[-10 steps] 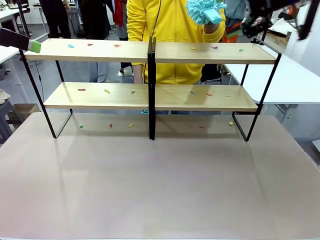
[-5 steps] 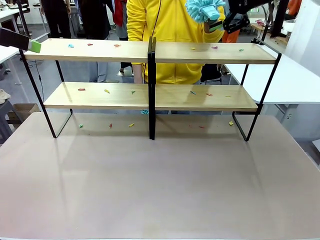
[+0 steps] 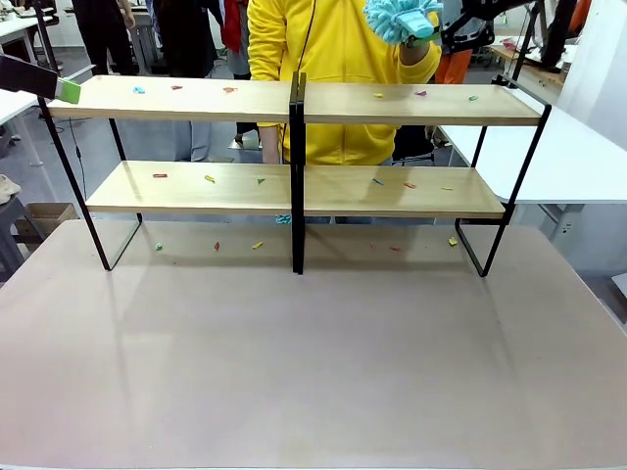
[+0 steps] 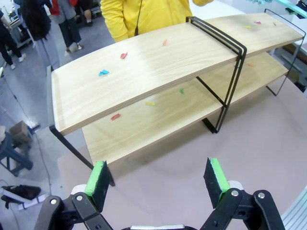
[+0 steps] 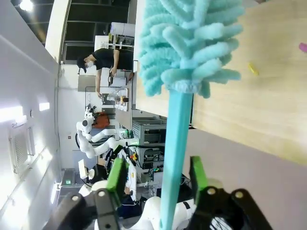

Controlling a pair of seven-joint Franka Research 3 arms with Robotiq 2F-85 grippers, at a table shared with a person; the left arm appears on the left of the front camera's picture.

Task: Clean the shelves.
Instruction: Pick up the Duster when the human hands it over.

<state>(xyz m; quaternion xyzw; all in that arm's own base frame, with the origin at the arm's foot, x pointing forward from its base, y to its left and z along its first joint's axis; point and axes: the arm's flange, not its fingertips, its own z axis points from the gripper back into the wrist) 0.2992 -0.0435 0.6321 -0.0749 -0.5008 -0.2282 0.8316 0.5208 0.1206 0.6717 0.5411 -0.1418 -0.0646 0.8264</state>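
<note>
The shelves [image 3: 196, 98] stand across the far side of the table, with small coloured scraps [image 3: 209, 178] on both boards and on the table under them. A person in yellow holds up a teal fluffy duster [image 3: 397, 18] above the right section. My right gripper [image 3: 455, 37] is level with the duster's handle. In the right wrist view the handle [image 5: 173, 158] runs between my right gripper's [image 5: 157, 175] fingers, with a gap still showing on one side, above the shelves [image 5: 259, 96]. My left gripper [image 4: 157, 178] hangs open and empty before the shelves' [image 4: 158, 72] left end, its pad [image 3: 67, 90] beside the top board.
The beige tabletop [image 3: 313, 362] stretches wide in front of the rack. A white table [image 3: 573, 157] stands at the right behind it. Other people stand at the back left, and a cardboard box [image 3: 44, 217] sits on the floor at the left.
My right gripper has swung left from the top right corner to the duster's handle, and its jaws have narrowed around it. The left arm has stayed still.
</note>
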